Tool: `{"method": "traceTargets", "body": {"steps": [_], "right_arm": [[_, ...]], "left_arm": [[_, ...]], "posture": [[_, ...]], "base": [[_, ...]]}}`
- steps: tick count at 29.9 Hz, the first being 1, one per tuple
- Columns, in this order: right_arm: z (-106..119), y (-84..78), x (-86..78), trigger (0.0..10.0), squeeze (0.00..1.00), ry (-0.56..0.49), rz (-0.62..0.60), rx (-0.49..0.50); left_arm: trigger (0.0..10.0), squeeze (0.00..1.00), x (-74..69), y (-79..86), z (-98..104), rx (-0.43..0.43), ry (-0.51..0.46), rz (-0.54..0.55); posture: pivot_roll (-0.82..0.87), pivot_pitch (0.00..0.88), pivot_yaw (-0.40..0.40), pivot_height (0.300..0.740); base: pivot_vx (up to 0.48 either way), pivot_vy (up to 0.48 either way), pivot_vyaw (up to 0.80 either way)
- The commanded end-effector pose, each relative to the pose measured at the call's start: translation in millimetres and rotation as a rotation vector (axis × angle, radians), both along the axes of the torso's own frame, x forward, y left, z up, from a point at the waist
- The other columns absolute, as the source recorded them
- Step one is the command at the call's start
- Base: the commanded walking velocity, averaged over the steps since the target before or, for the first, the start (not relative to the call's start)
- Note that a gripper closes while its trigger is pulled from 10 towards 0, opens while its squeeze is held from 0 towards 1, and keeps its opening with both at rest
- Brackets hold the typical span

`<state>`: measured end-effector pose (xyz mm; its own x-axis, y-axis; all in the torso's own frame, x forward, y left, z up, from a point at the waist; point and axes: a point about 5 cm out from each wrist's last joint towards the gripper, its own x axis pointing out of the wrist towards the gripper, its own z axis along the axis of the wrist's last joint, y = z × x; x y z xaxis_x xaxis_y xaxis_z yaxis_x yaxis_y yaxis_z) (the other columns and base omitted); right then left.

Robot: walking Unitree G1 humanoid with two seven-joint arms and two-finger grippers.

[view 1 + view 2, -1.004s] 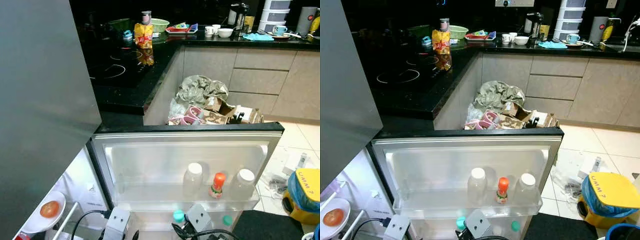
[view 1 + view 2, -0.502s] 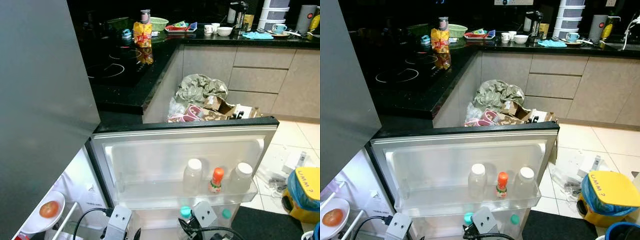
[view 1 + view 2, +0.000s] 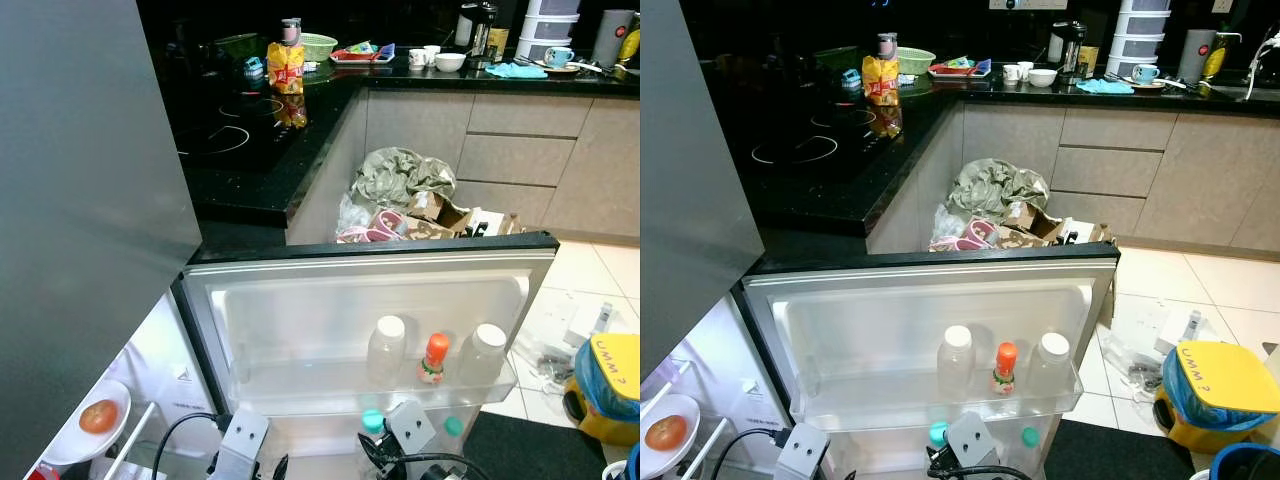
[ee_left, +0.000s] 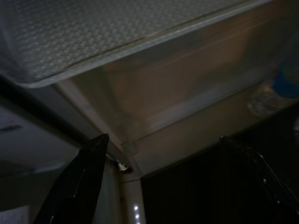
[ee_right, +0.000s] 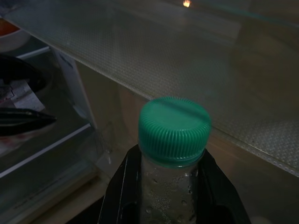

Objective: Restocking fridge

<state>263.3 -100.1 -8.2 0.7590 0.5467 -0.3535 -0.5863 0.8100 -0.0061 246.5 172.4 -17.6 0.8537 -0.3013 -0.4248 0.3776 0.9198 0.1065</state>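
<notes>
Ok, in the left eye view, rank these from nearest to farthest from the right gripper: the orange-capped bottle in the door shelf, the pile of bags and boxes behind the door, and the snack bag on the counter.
1. orange-capped bottle, in the door shelf just above the right gripper, which holds a green-capped bottle.
2. pile of bags and boxes, on the floor behind the door.
3. snack bag, far back on the black counter, to the left.

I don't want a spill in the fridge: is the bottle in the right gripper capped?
Capped. The green-capped bottle has its ribbed cap seated on the neck, held between the right gripper's black fingers.
</notes>
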Motion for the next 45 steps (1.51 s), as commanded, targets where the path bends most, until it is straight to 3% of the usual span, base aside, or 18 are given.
{"method": "traceTargets", "body": {"steps": [1,12,21,31,45], "right_arm": [[4,0.8,2.8,10.0,0.0,-0.032,-0.008,0.013],[0,6.3,-9.6,10.0,0.0,-0.073,0.061,0.0],[1,6.2,-14.7,10.0,0.0,-0.121,0.05,0.009],[2,5.4,-14.2,10.0,0.0,-0.174,0.064,-0.051],[23,-2.1,0.4,10.0,0.0,-0.275,0.003,0.018]], "left_arm": [[10.0,0.0,-4.1,-2.4,-1,-0.019,0.003,-0.024],[10.0,0.0,-6.6,-3.7,0,-0.015,0.005,-0.073],[10.0,0.0,-8.2,-4.4,1,-0.023,0.004,-0.111],[10.0,0.0,-11.4,-4.9,0,-0.012,0.014,-0.141],[10.0,0.0,-12.8,-4.7,2,-0.009,0.012,-0.168]], "posture": [[-0.02,0.121,0.016,0.692],[-0.02,0.125,0.021,0.657],[-0.01,0.127,0.025,0.637],[-0.01,0.131,0.03,0.632],[-0.01,0.144,0.038,0.617]], "base": [[0.0,0.0,0.0],[0.0,0.0,0.0],[0.0,0.0,0.0],[0.0,0.0,0.0],[0.0,0.0,0.0]]}}
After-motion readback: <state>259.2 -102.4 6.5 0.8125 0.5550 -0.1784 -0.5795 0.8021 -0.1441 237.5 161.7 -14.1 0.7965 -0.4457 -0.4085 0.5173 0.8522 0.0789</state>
